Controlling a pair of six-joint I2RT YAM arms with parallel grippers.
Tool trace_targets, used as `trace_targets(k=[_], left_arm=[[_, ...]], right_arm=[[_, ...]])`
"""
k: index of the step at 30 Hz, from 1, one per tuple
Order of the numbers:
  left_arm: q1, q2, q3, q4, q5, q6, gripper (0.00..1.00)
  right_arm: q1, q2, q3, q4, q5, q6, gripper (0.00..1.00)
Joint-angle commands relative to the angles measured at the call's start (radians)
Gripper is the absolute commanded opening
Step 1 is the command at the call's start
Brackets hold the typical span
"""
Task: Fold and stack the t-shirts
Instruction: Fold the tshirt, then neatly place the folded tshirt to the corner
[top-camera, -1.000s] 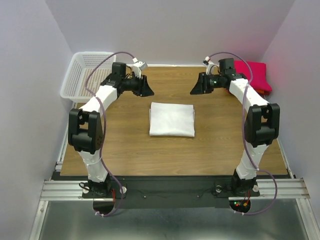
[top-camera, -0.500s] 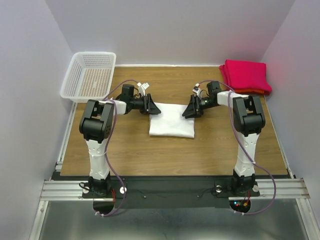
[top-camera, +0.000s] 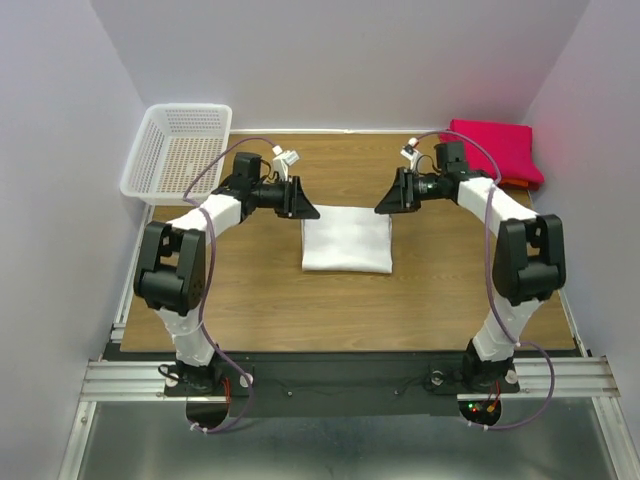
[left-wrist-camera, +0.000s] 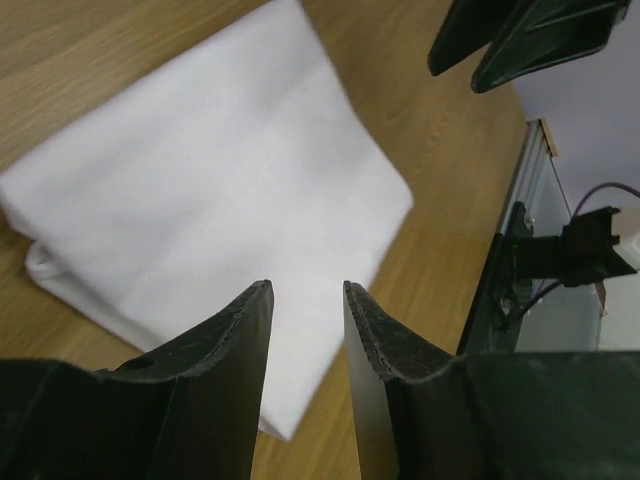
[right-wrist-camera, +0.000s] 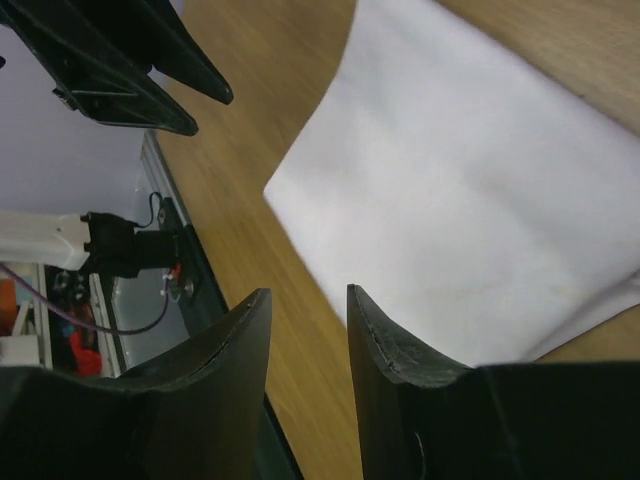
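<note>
Basically white t-shirt lies btwn left gripper & right gripper.

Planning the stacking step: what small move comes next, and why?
Probably bring the left fingers and right fingers down to pinch the white shirt at its far corners: both pairs hang open, empty, over them, and it lies apart from the red stack.

Soft, even light from overhead; only faint shadows fall on the wooden table. The white t-shirt is nearly washed out, its folds barely readable. In the wrist views the left gripper and right gripper loom dark and soft-focused, and the cloth edges are slightly blurred.
</note>
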Motion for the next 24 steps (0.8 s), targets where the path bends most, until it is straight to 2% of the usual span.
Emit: trace_targets(k=[1, 6, 9, 14, 18, 20, 24], left_arm=[[-0.092, -0.104, -0.086, -0.006, 0.076, 0.019, 0.45], [-0.160, -0.043, -0.163, 0.095, 0.057, -0.048, 0.47], [-0.163, 0.072, -0.154, 0.058, 0.040, -0.033, 0.48], [-0.117, 0.175, -0.148, 0.009, -0.053, 0.042, 0.48], [-0.077, 0.164, -0.123, -0.083, -0.058, 0.131, 0.48], [-0.077, 0.138, -0.102, -0.139, -0.015, 0.232, 0.47], [-0.091, 0.005, -0.102, -0.213, 0.065, 0.294, 0.47]], right_arm=[[0.048, -0.067, -0.112, 0.021, -0.034, 0.042, 0.42], [0.133, 0.015, -0.155, 0.022, 0.006, 0.000, 0.42], [0.145, 0.108, -0.159, 0.022, 0.046, -0.014, 0.42], [0.101, 0.157, -0.196, 0.010, 0.173, -0.090, 0.40], [0.068, 0.143, -0.175, -0.033, 0.205, -0.132, 0.39], [0.073, 0.100, -0.138, -0.106, 0.161, -0.142, 0.39], [0.099, -0.009, -0.084, -0.134, 0.061, -0.080, 0.39]])
